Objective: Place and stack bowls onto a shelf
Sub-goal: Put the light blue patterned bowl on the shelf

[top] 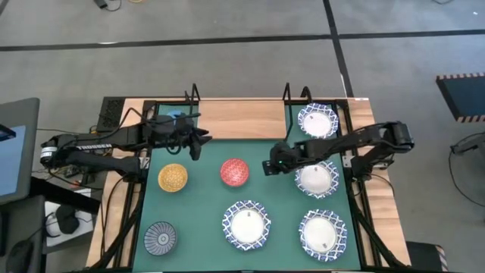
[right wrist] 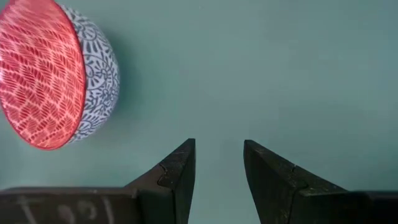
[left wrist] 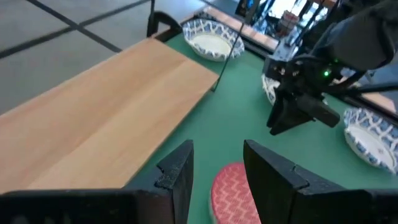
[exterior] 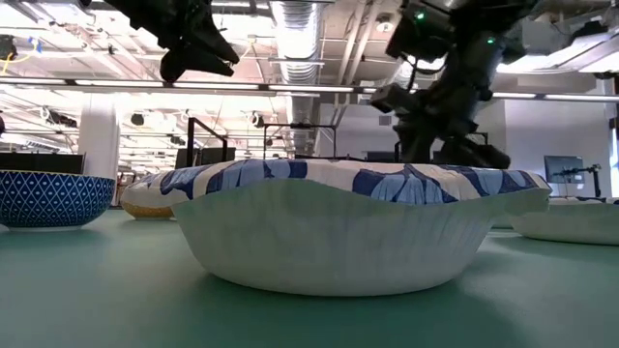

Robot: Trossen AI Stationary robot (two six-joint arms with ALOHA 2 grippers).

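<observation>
The left arm is extended from the left edge, with the left gripper raised, fingers parted and empty. The right arm is reached in from the right, with the right gripper held at centre, fingers apart.

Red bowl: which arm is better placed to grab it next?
Probably right: the right end effector hangs open beside the red bowl, bowl close in its wrist view. The left end effector sits farther off near the shelf.

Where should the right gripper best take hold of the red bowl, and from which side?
Probably on the rim of the red bowl, coming from above: it sits upright on the green mat, opening upward. The open right gripper hovers close beside it.
</observation>
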